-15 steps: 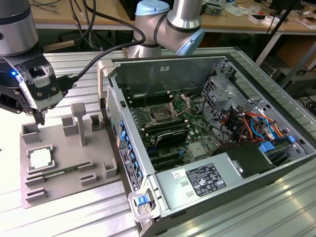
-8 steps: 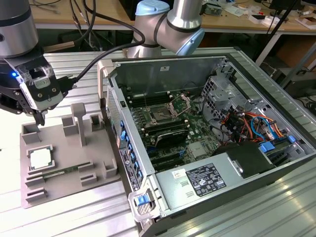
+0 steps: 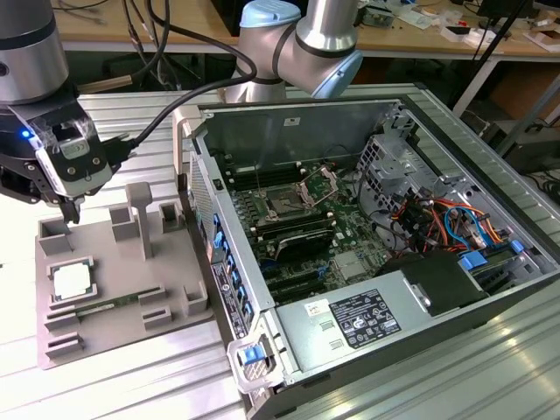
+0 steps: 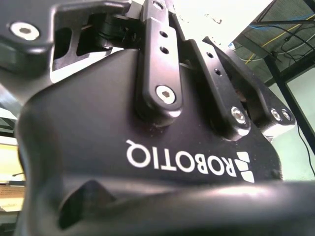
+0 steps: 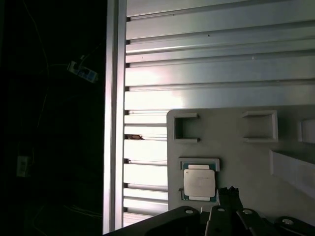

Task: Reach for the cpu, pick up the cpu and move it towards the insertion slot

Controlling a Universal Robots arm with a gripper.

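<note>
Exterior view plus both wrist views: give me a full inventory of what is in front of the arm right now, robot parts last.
pale silver square cpu chip: one, silver-white, seated in a recess of the fixture plate
grey moulded fixture plate: one, grey, exterior view's left, on the table
open metal computer case: one, silver-grey, centre, lying side-up
square insertion slot with silver bracket: one, dark centre, on the board inside the case, plate raised
silver power supply box: one, near end of the case
bundled cables: several, red, orange, blue, inside the case
ribbed aluminium table: one, silver
robot arm: one, silver and pale blue, behind the case
black claw: one, above the fixture plate, apart from the cpu chip
</note>
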